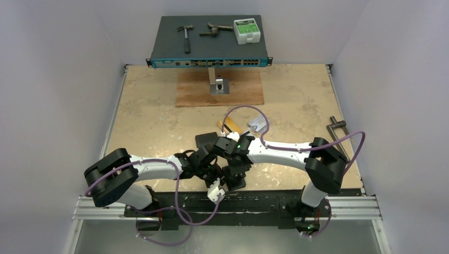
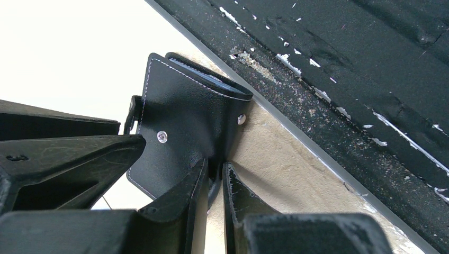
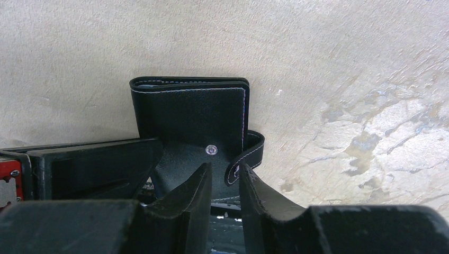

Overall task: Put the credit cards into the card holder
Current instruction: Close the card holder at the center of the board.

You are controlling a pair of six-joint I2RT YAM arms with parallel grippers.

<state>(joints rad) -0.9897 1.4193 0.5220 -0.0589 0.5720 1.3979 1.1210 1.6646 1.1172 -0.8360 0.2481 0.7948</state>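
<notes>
1. One card holder (image 3: 190, 114), black leather-like with white stitching, sat folded at the near edge of the bench (image 3: 344, 63), its snap tab curling loose.
2. The left claw (image 2: 214, 168) pinched its lower flap. The right claw (image 3: 225, 170) was narrow beside the tab, and I could not tell whether it gripped.
3. The risk, I judged, was that a tug at the tab could drag the holder from that thin pinch and over the edge.
4. The credit cards (image 1: 258, 125) lay well apart, farther back.

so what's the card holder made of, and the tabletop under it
The card holder: black leather or a leather-like synthetic, soft sheen, fine grain, pale contrast stitching along the edges; its snap stud looks like shiny metal. The tabletop: beige, matte, mottled like stone or a stone-look laminate; the view can't settle which.
</notes>
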